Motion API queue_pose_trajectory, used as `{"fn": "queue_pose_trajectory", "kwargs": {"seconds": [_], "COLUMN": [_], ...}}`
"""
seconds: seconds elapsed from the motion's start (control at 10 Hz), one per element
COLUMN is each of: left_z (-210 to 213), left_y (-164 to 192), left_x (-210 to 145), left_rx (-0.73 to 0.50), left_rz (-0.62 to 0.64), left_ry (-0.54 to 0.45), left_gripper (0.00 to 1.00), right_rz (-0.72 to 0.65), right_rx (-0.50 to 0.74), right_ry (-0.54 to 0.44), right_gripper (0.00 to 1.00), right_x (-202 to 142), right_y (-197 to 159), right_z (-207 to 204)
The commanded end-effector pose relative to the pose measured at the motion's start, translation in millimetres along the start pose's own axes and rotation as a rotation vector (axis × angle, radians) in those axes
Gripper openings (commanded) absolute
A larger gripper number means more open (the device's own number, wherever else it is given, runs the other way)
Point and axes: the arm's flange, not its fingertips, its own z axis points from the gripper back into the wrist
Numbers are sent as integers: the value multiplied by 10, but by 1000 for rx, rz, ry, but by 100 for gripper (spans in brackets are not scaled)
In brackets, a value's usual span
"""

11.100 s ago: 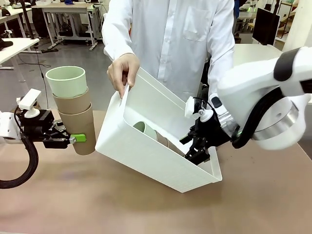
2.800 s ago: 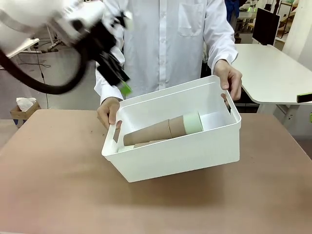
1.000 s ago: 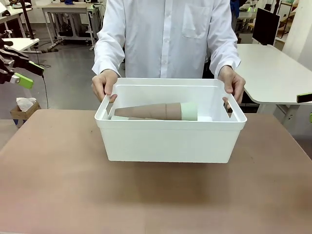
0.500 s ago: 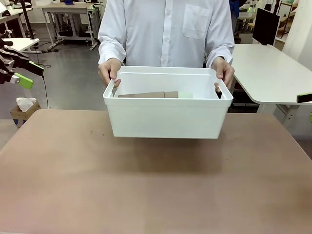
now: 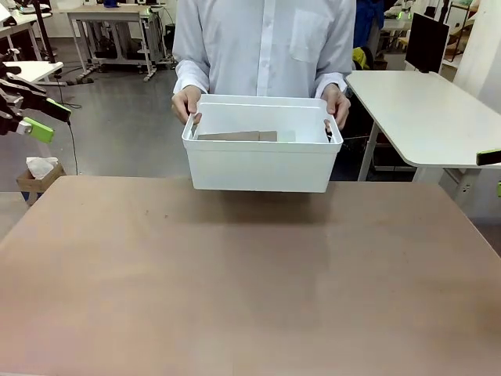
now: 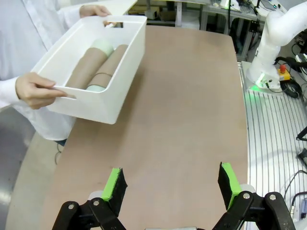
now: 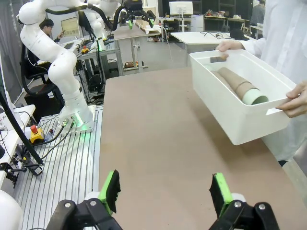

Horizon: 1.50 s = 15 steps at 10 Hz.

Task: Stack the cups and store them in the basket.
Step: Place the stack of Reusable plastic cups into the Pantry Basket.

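At the far left edge of the front view, the left claw (image 5: 27,117) hangs high beside the bench (image 5: 250,290), well clear of it, with one green-padded finger jutting inward. From its own wrist camera, the left claw (image 6: 170,184) has its jaws spread wide and nothing between them; bare brown bench top lies beneath.

Moving toward the middle, a person in a white shirt stands at the far side of the bench. One hand (image 5: 186,103) grips the slot handle on the picture's left end of the basket (image 5: 262,164), and the other hand (image 5: 335,102) grips the handle on the opposite end. The white basket is lifted off the bench surface and held level above its far edge, close to the person's body.

Inside the basket lie the cups (image 5: 239,136), on their sides. From the left wrist camera they read as two nested stacks lying side by side, grey-brown bodies (image 6: 88,67) with pale mint ones at the ends. The right wrist camera shows one stack (image 7: 240,86) ending in a mint rim.

At the far right, a sliver of green pad sits at the picture's edge. From its own wrist camera, the right claw (image 7: 165,191) is also released, jaws wide apart above the bare bench.
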Motion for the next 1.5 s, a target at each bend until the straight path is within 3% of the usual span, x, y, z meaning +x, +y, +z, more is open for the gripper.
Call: {"fn": "queue_pose_trajectory", "kwargs": {"seconds": [0.0, 1.4], "left_z": [9, 9], "left_y": [2, 2], "left_x": [29, 29], "left_rx": [-4, -4], "left_rz": [16, 16], "left_ry": [-16, -16], "left_gripper": [100, 100], "right_rz": [-17, -17], "right_rx": [-6, -6], "right_ry": [-22, -22], "right_gripper": [100, 100], "right_x": [47, 47], "right_y": [3, 3], "right_z": [-2, -2]}}
